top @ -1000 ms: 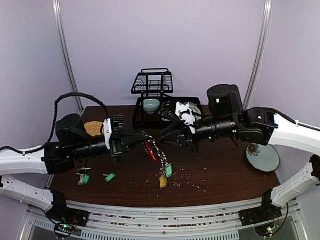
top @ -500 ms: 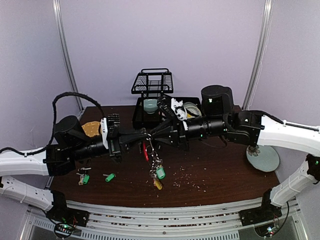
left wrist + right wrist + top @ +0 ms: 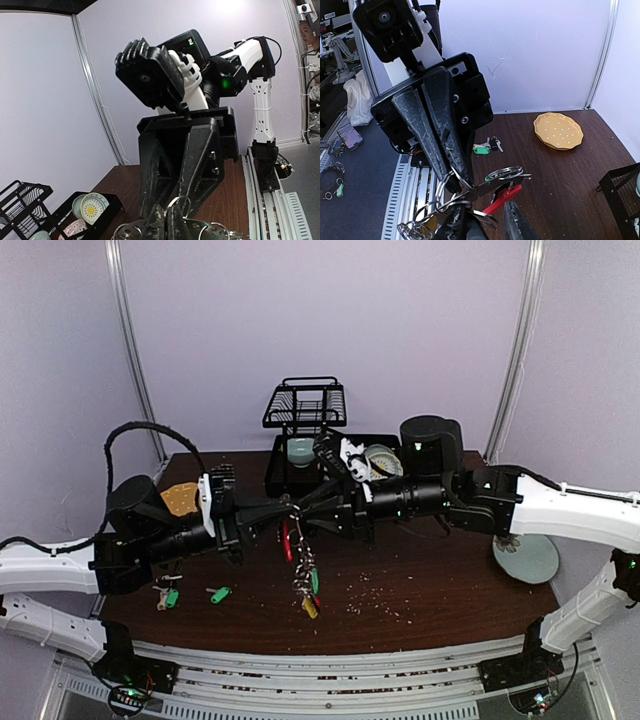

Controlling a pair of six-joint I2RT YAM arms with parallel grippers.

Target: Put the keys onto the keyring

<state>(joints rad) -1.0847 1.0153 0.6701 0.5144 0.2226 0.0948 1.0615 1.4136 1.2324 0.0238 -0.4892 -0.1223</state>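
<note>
My left gripper [image 3: 288, 507] is shut on the keyring [image 3: 287, 540] and holds it above the table. The red arc hangs below the fingers, with a cluster of keys and green and yellow tags [image 3: 309, 590] under it. My right gripper [image 3: 300, 510] faces the left one tip to tip. In the right wrist view my right gripper [image 3: 483, 205] is open, its fingers either side of the keyring's red arc [image 3: 502, 199]. The left gripper [image 3: 455, 174] pinches a split ring there. In the left wrist view my left gripper [image 3: 165, 209] is shut on a ring. Two loose keys with green tags [image 3: 170, 596] [image 3: 220, 593] lie at the table's left.
A black dish rack [image 3: 305, 405] and tray with plates stand at the back centre. An orange plate [image 3: 180, 498] lies at the left behind my left arm. A pale plate [image 3: 525, 555] lies at the right. Crumbs are scattered over the table's middle.
My right gripper has moved left and met the left gripper's tip. The keyring has swung left and now hangs straighter under the two grippers.
</note>
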